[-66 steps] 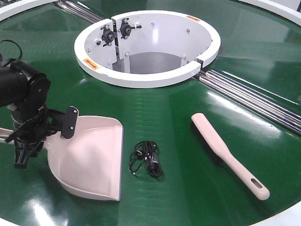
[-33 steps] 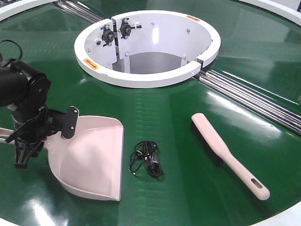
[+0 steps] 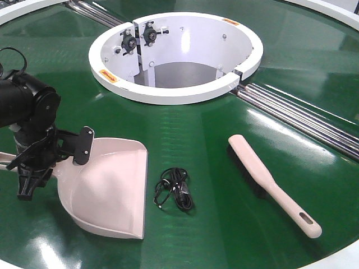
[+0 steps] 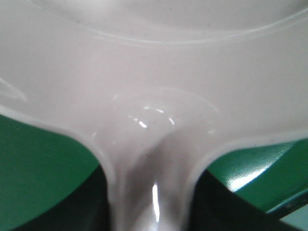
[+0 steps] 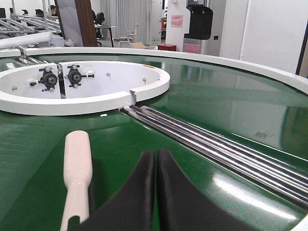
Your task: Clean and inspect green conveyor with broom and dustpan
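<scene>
This looks like an industrial hall or a test workshop. A large round green conveyor with steel rollers and a white hub fills the front. Behind it, in the right wrist view, there are white walls, a tall black machine, a brown pillar, a table with a chair, and a person far back.

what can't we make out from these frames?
- left wrist view: blurred close-up; dustpan fills it, left gripper mostly below the bottom edge.
- dustpan handle end: front view, cut by the left edge.
- broom bristles: front view, only a dark sliver under its back.
- black cord bundle: front view, too small to identify.
- right gripper: outside the front view; only fingertips in its wrist view.
</scene>
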Motion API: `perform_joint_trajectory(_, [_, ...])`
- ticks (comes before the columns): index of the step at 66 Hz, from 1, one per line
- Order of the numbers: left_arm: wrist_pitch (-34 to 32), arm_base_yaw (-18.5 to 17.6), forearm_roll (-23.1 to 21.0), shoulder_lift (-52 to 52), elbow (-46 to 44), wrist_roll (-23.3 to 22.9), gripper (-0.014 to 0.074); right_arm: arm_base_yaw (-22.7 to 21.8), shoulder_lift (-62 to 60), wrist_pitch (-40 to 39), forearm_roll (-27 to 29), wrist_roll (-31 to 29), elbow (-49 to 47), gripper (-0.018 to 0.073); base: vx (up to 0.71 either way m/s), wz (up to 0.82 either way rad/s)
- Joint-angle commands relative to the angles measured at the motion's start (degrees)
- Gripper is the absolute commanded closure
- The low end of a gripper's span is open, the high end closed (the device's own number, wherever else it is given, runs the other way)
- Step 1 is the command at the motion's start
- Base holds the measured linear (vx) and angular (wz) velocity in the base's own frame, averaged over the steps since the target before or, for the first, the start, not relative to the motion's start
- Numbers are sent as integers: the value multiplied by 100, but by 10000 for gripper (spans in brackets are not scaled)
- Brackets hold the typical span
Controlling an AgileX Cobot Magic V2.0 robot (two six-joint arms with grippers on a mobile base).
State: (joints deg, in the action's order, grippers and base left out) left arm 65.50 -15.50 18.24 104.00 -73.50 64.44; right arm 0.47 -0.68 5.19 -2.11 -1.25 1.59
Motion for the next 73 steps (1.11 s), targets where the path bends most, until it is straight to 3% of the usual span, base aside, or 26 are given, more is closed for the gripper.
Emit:
perform_joint_trajectory(1, [-20, -60, -13, -231, -162, -31, 602, -30, -60, -402, -27, -8, 22, 568, 0, 0])
perform_joint_trajectory(12, [-20, -60, -13, -231, -162, -31, 602, -30, -60, -425, -27, 0, 12, 568, 0, 0])
perform_joint_trajectory(23, [-20, -60, -13, -231, -162, -31, 602, -30, -60, -1326, 58, 125, -110, 568, 0, 0])
perform_joint_trajectory(29, [-20, -60, -13, -231, -162, -31, 602, -30, 4, -1408, 64, 125, -487, 568, 0, 0])
perform_joint_trajectory(55, [-20, -60, -13, -231, -162, -31, 602, -30, 2398, 1308, 242, 332, -2802, 568, 0, 0])
perform_joint_trajectory(73, [-20, -60, -13, -231, -162, -31, 602, -30, 3576, 1393, 294, 314, -2981, 567, 0, 0])
